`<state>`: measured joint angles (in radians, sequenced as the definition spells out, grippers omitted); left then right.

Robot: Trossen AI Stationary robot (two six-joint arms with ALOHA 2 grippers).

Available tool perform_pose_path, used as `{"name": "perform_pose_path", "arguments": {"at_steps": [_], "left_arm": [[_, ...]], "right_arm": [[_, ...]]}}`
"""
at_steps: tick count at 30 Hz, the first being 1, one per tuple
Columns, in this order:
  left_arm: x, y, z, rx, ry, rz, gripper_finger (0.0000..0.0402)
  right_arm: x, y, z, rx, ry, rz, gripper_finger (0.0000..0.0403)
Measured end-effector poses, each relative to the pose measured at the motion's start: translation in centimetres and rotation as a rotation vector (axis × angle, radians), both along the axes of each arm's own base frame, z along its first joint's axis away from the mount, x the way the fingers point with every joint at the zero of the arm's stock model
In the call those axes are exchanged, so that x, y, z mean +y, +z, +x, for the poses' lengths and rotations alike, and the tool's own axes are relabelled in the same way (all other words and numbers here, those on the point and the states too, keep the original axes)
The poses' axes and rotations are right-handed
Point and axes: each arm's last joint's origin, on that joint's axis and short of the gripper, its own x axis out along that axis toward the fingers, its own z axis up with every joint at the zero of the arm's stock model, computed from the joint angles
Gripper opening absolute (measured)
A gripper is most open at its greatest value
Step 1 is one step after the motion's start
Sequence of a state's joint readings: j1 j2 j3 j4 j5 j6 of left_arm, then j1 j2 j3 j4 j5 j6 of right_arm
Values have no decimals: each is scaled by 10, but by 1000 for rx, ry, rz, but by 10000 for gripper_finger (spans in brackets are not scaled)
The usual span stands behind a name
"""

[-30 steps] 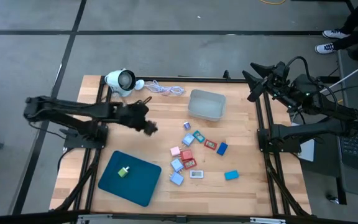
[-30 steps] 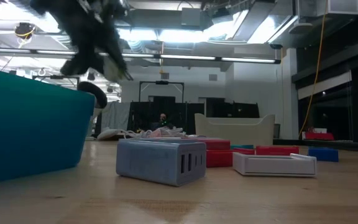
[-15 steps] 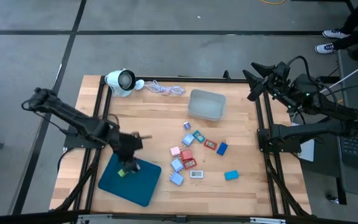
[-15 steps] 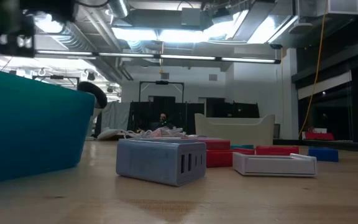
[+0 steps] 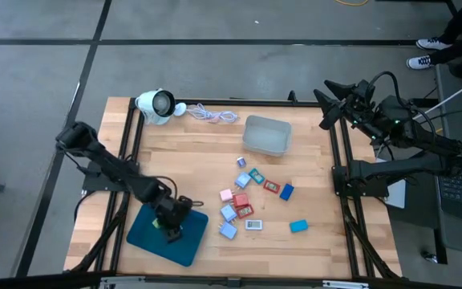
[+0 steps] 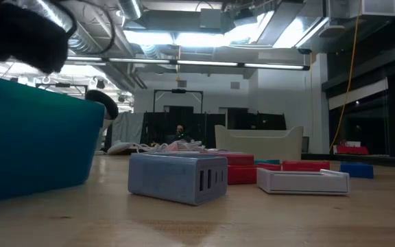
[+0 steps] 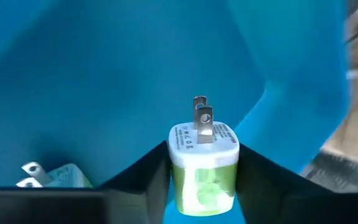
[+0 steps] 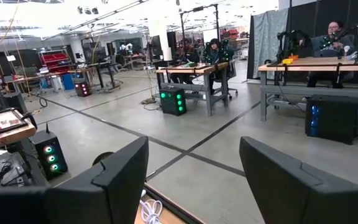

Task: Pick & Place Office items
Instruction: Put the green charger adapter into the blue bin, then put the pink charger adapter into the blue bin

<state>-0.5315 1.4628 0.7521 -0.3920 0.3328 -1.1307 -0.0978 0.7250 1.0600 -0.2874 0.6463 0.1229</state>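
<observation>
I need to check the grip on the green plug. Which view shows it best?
The left wrist view: the green plug sits between the left claw fingers, prongs visible, over the teal tray. In the high view the arm hides it. The low and right wrist views miss it.

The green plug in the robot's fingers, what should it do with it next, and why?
Probably keep opening the fingers and let go. The left gripper is opening around the green plug right over the teal tray, where another small plug already lies. So this looks like the drop-off spot. The right gripper waits off the table, open.
</observation>
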Motion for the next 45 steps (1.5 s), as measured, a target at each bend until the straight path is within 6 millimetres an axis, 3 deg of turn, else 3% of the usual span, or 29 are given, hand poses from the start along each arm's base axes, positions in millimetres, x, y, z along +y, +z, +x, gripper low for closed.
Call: {"name": "perform_pose_path", "arguments": {"at_steps": [4, 7, 13, 19, 25, 30, 38, 45], "left_arm": [[-4, -4, -2, 18, -14, 7, 278], [-3, 1, -3, 10, 17, -1, 317], [15, 30, -6, -95, 189, 10, 325], [51, 63, -13, -297, 394, 133, 318], [98, 62, -7, -272, 520, 254, 317], [123, 60, 24, -269, 429, 374, 317], [163, 65, 106, -253, 176, 489, 317], [164, 38, 158, -101, 5, 461, 317]], "right_arm": [[0, 0, 0, 0, 7, -1, 257], [0, 0, 0, -5, 8, -1, 257], [0, 1, 0, -10, 8, -2, 257], [0, 1, 0, -11, 11, -2, 257], [0, 1, 0, -12, 11, -1, 257], [0, 1, 0, -24, 12, 13, 257], [1, 1, 2, -22, 39, 14, 257], [2, 1, 3, -22, 98, 11, 257]]}}
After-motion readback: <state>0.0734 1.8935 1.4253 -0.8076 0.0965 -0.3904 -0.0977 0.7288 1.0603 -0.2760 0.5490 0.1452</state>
